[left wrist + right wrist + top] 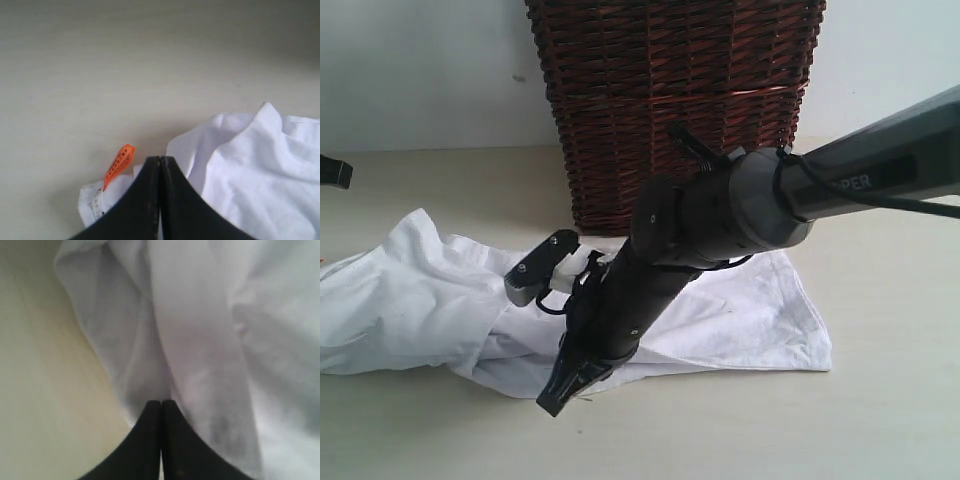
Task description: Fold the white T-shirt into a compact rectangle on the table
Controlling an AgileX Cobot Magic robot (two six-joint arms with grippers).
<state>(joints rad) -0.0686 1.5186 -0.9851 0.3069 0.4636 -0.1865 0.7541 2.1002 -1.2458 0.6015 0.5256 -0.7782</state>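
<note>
**Right claw clamped at the shirt's edge, maybe on nothing**

The right claw (161,402) is closed tight, tips touching, nosed up against a fold at the near edge of the shirt (410,300), and I honestly can't tell if any cloth is caught between the tips. The left claw (160,159) is closed too and empty, hanging over the tabletop (880,420) just beside a rumpled end of the shirt. The shirt itself lies crumpled on the tabletop just in front of the basket (670,100), bunched on the left and flatter on the right, nowhere near a rectangle. My worry: if there's no cloth in there, a lift comes up empty. If it only nips the top layer, that layer peels off and the heap underneath tangles worse. And with one claw pulling, the whole shirt could just slide along instead of folding.
</note>
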